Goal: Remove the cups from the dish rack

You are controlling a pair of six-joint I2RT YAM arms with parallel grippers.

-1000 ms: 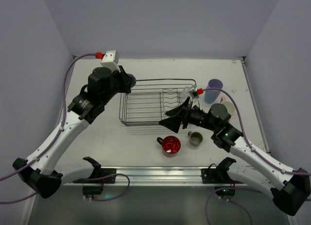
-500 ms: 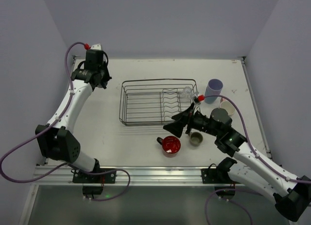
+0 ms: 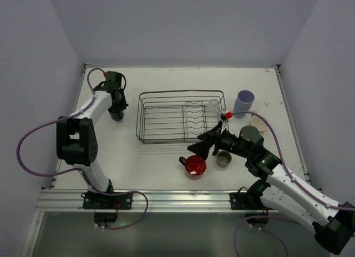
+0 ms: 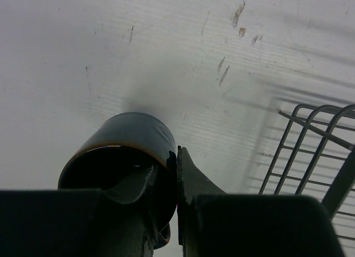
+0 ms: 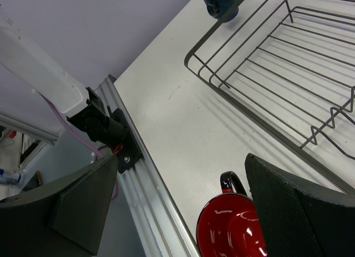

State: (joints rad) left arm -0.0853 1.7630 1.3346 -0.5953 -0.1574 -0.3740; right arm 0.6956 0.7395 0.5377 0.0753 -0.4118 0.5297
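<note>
Dark blue cup (image 4: 125, 140) sits low over the white table (image 3: 111, 151), just left of the dish rack (image 3: 180, 115). My left gripper (image 4: 176, 157) is nearly closed on the cup's rim, with one finger (image 4: 191, 179) outside the wall and the other inside. I cannot tell whether the base touches the table. To place it well, I judge I should lower it straight down until the base sits flat. Only then should I open, and lift vertically so the inner finger does not tip the cup. Inside the rack, a clear glass (image 3: 214, 105) stands at the far right corner; it seems to be the only cup in there. Just in front of the rack stands a red mug (image 3: 195, 165). My right gripper (image 3: 202, 145) hovers above it, jaws spread wide and holding nothing. An olive cup (image 3: 223, 157) and a lavender tumbler (image 3: 244, 103) stand further right, outside the rack.
</note>
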